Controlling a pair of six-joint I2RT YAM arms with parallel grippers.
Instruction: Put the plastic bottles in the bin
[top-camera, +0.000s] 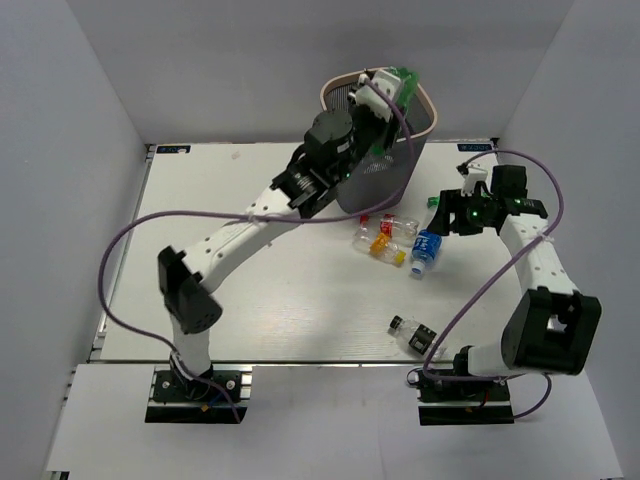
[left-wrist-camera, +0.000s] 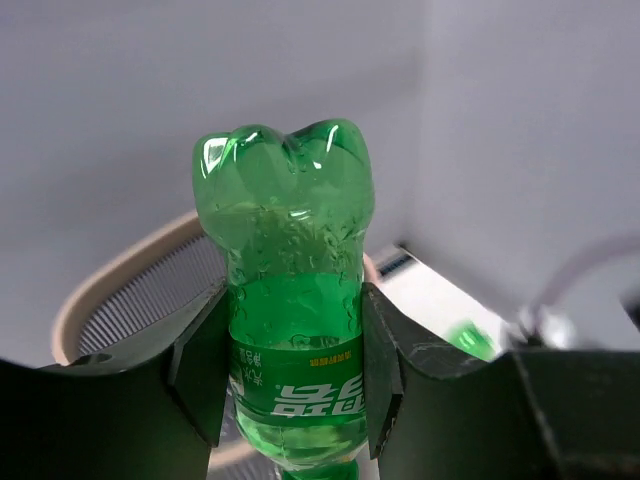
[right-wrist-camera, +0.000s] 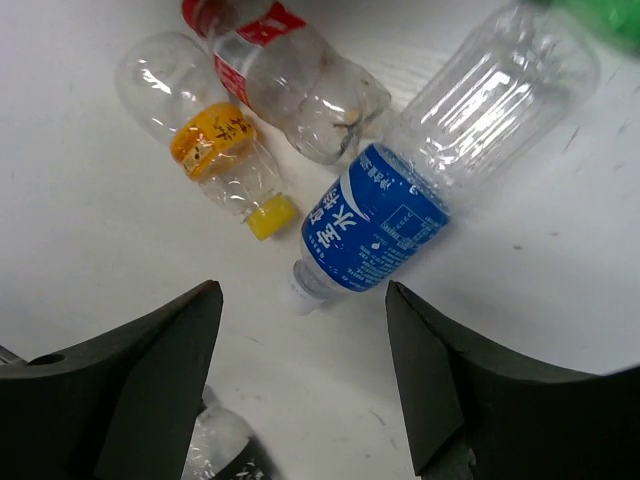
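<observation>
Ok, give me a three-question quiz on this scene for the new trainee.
1. True or false: the right claw is open and holds nothing.
2. Fill in: the orange-label bottle has a ____ cap.
3. Where is the green bottle?
A. In the right claw
B. In the left claw, up at the rim of the bin
C. Lying beside the orange-label bottle

Key: 1 true; 2 yellow; 3 B.
</observation>
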